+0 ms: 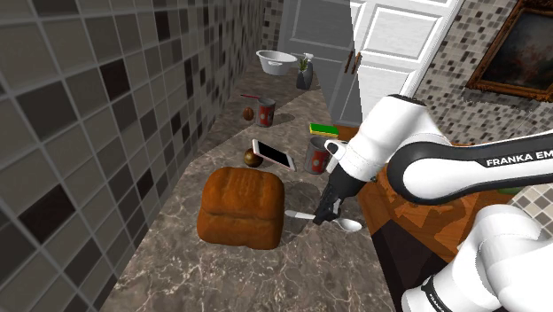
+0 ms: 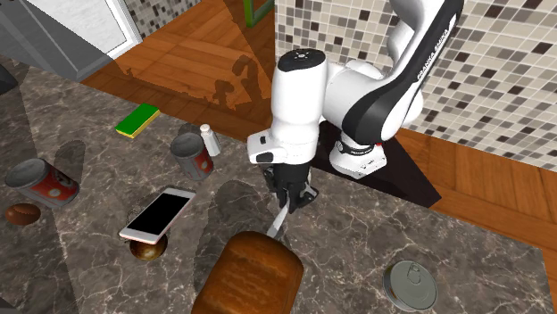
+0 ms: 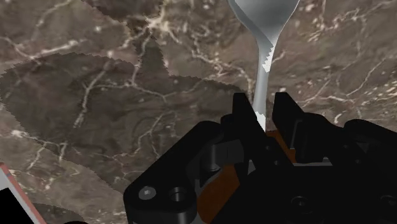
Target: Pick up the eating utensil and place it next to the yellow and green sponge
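A grey spoon (image 1: 347,225) lies low over the brown marble counter (image 1: 221,275), just right of the bread loaf in the shoulder view. My black gripper (image 1: 323,215) comes down on its handle. In the wrist view the spoon (image 3: 264,25) runs away from the hand, bowl farthest out, and its thin handle sits between the narrowly spaced fingers of the gripper (image 3: 261,108). The second exterior view has the gripper (image 2: 287,203) pointing down with the spoon (image 2: 278,223) handle sticking out below it. The yellow and green sponge (image 1: 326,129) (image 2: 137,119) lies farther along the counter, beyond a red can.
A brown bread loaf (image 1: 241,206) (image 2: 250,276) sits right beside the spoon. A phone (image 1: 273,153) (image 2: 158,214) rests on a brown ball. Red cans (image 1: 317,155) (image 1: 266,111) and a small white shaker (image 2: 209,140) stand toward the sponge. A grey round tin (image 2: 411,284) lies apart.
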Action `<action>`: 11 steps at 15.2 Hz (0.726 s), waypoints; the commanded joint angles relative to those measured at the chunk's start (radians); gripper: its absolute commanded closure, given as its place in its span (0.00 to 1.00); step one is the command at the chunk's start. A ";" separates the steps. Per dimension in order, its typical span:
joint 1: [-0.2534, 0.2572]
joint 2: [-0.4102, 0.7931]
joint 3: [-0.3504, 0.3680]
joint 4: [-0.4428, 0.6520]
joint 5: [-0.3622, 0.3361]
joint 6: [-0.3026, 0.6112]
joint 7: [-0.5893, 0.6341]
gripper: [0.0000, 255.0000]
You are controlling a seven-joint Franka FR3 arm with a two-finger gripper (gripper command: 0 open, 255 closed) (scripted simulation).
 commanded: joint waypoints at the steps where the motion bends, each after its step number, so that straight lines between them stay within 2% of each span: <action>1: -0.004 -0.021 0.000 0.014 -0.007 -0.035 0.008 1.00; 7: -0.013 -0.059 -0.004 0.059 -0.025 -0.117 0.025 1.00; 11: -0.064 0.023 -0.086 0.117 -0.063 -0.113 -0.076 1.00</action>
